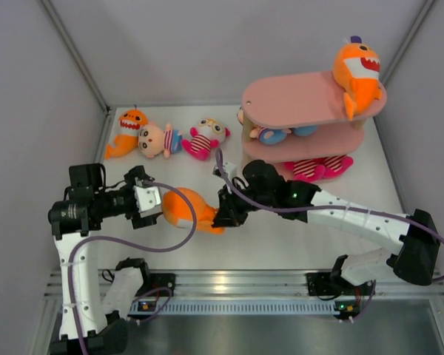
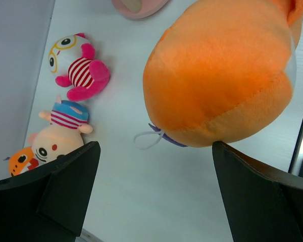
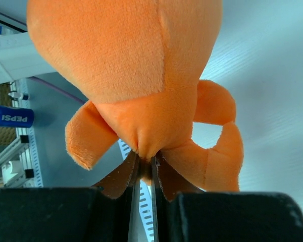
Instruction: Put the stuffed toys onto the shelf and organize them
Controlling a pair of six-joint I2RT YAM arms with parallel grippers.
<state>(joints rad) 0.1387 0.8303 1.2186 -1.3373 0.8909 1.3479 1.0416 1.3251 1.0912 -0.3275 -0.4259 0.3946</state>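
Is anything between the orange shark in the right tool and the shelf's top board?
Nothing visible blocks it. The right tool pinches the shark by its tail; only that arm itself lies toward the shelf. The top board's left part is bare; another shark sits at its right end.

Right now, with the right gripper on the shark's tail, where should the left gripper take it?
Probably the rounded body of the shark, straight ahead from the left. The open left gripper faces that bulge, and the right gripper is shut on the tail end. The body looks wide, so pinch plush rather than span it.
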